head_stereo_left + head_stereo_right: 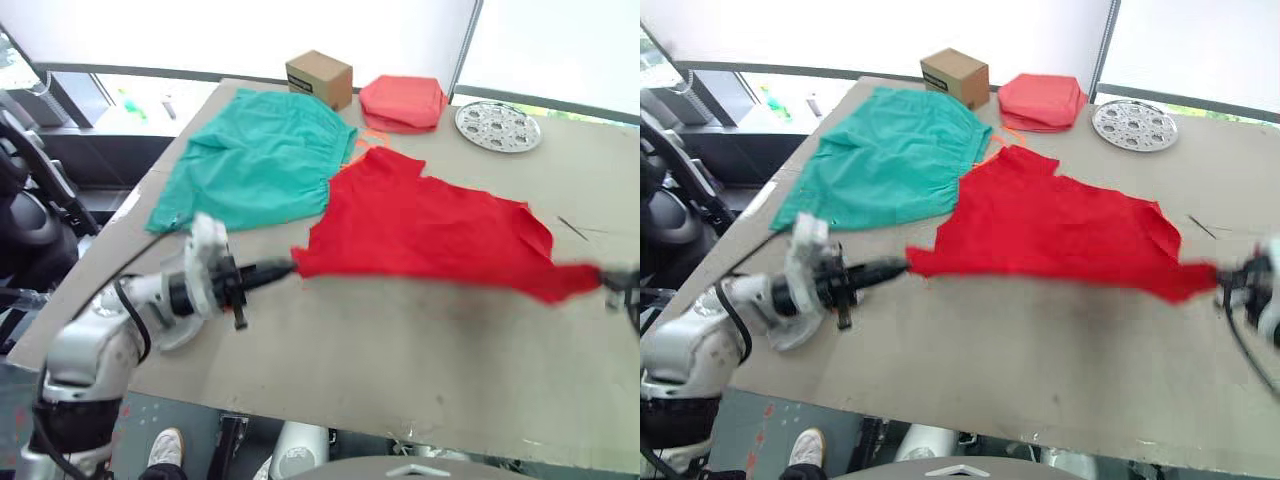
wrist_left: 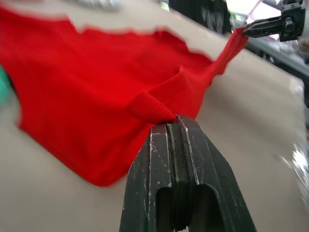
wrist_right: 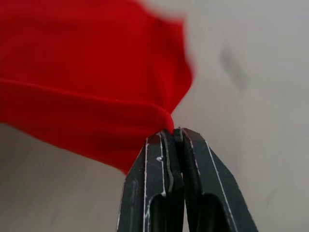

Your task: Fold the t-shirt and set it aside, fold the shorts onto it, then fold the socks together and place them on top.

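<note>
I have the bright red short-sleeved thin fabric t-shirt strung between both hands, low over the grey worktop. My left hand is closed tight on a bunched corner at the shirt's left end, near edge; the left wrist view shows the two black fingers pinched together with red cloth caught at their tips. My right hand is likewise clamped shut on the opposite corner, out at the right edge of the head views, where it is blurred, so I judge its grip mainly from its own wrist camera.

What matters for the fold: the held edge runs left to right across the worktop, taut between the two hands, and the rest of the shirt lies beyond it, spreading away toward the far side. Each hand is at its own end, so neither has to cross over. I reckon the next move is to lower this near edge, both hands together, and lay the shirt down flat.

The teal-green fabric shorts lie flat at the far left, their near right corner close beside the shirt's far edge, so I should keep the shirt from dragging over them
</note>
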